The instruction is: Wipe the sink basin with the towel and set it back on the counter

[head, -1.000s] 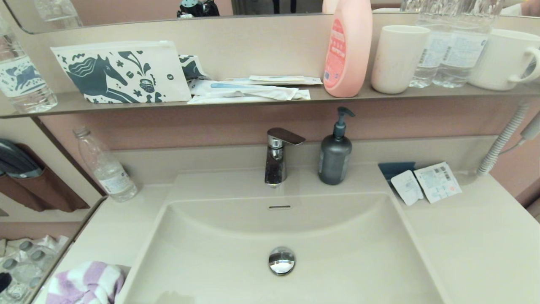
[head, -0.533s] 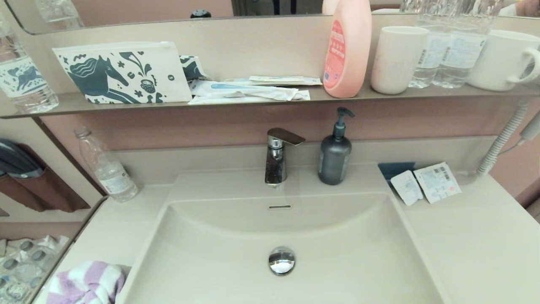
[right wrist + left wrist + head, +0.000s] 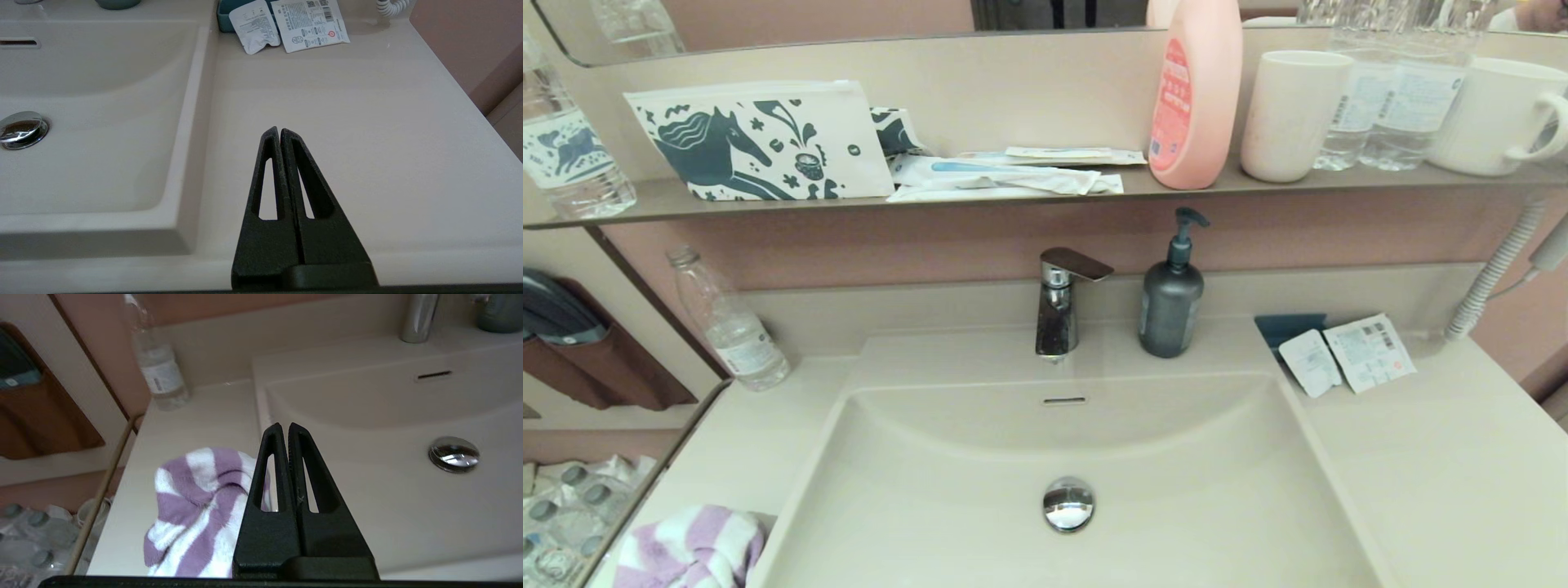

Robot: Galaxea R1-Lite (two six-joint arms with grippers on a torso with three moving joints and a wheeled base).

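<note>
The towel lies bunched on the counter, just beside the left gripper, whose two fingers are pressed together with nothing between them. The one sink has one drain plug. The right gripper, fingers together too, hangs over bare counter, two packets far ahead.

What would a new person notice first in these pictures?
The big beige sink basin with its shiny drain plug fills the middle. The purple-striped towel lies crumpled on the counter at its left; the shut left pincer hangs beside it.
</note>
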